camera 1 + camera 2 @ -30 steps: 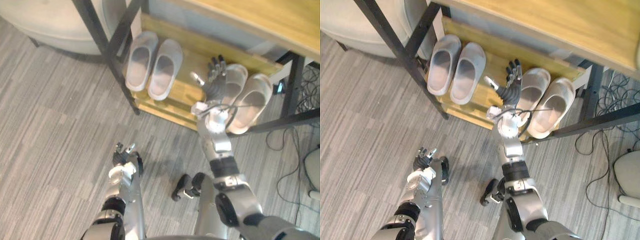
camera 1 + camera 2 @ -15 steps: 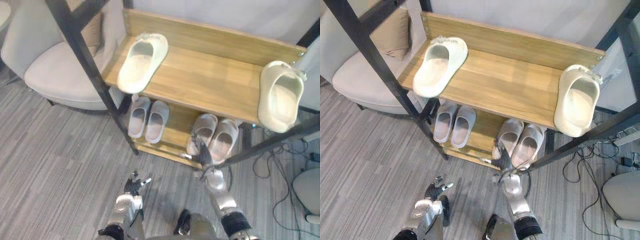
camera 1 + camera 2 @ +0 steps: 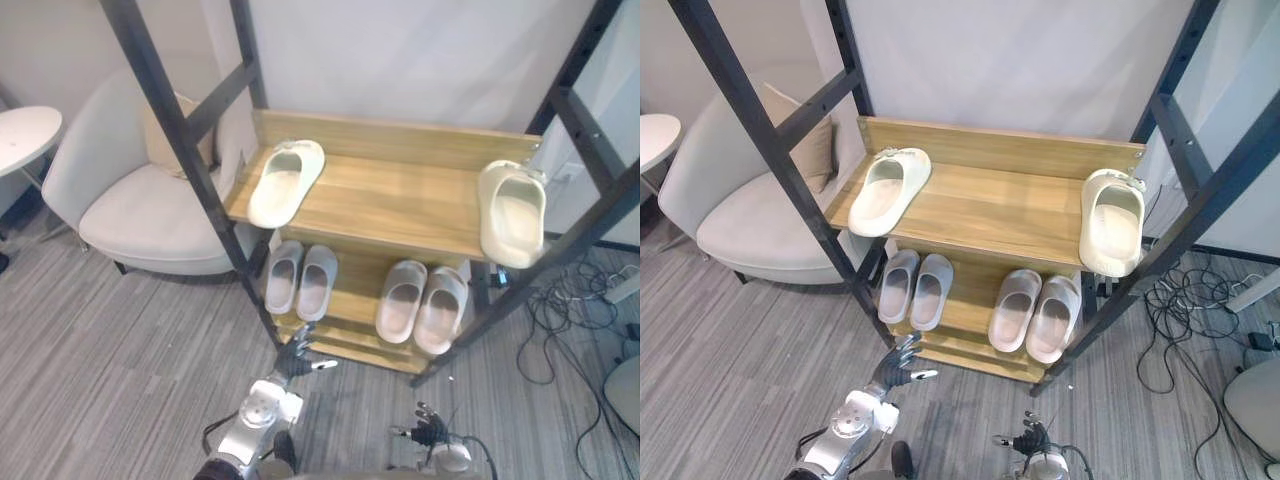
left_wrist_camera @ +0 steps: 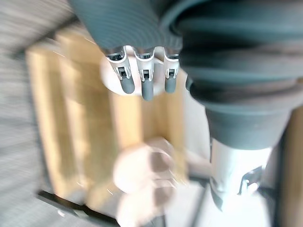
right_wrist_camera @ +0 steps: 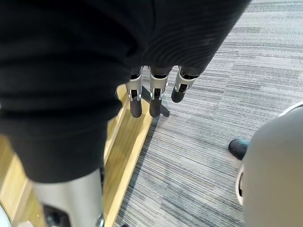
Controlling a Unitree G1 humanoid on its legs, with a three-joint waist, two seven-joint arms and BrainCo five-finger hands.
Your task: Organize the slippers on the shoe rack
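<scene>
Left cream foam slipper (image 3: pixel 285 182): lying at the upper shelf's left end.
Right cream foam slipper (image 3: pixel 512 212): sitting well apart from it, heel overhanging the front edge.
Grey slipper pairs (image 3: pixel 302 280): resting paired on the lower shelf.
Wooden shoe rack with black metal frame (image 3: pixel 400 200): carrying all.
Left hand (image 3: pixel 295 355): hovering near the rack's foot, fingers relaxed, empty.
Right hand (image 3: pixel 430 432): hanging over the floor, fingers straight, empty.
Risk: a clumsy nudge is likely tipping the overhanging slipper off.

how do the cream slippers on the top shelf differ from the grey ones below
The cream slippers are pale cream, the grey slippers light grey. The cream ones lie far apart at the ends of the top shelf; the grey ones sit side by side in two pairs on the lower shelf. Two are cream, four grey. All lie sole down, toes toward the back.
</scene>
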